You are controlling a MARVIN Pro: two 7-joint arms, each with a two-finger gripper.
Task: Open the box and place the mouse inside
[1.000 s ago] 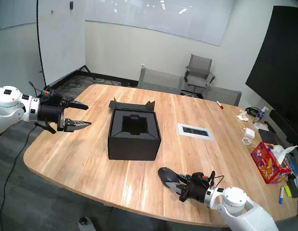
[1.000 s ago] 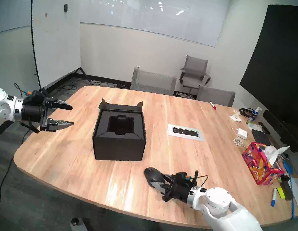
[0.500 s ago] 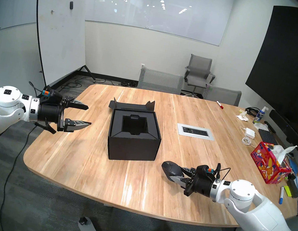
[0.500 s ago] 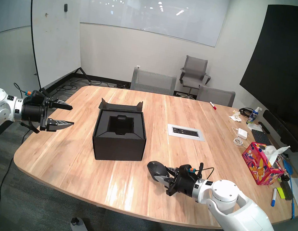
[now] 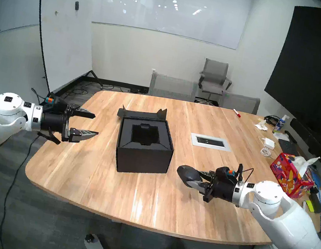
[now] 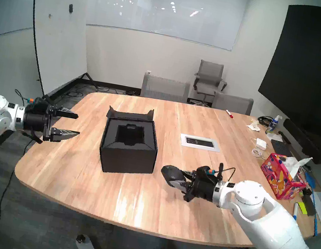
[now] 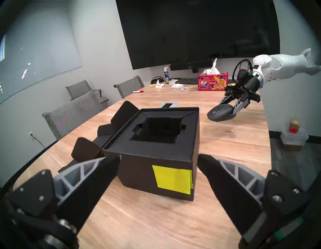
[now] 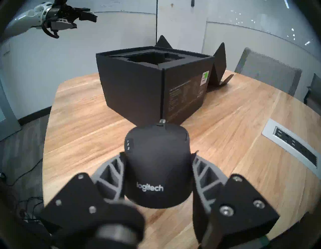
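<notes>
With box [image 5: 144, 146] lid open, right gripper [image 5: 192, 178] clamps mouse [image 5: 187, 173] above table, right of the box; left gripper [image 5: 93, 125] spread, empty; risk: shallow grip lets mouse slip

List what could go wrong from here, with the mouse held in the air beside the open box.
1. The right tool pinches only the rear sides of the smooth, rounded mouse; it may slip or tilt on the way.
2. The recess in the box looks snug, so a skewed mouse could catch on the insert.
3. A low approach might bump the box wall and shove it; the open left tool is not bracing it.
</notes>
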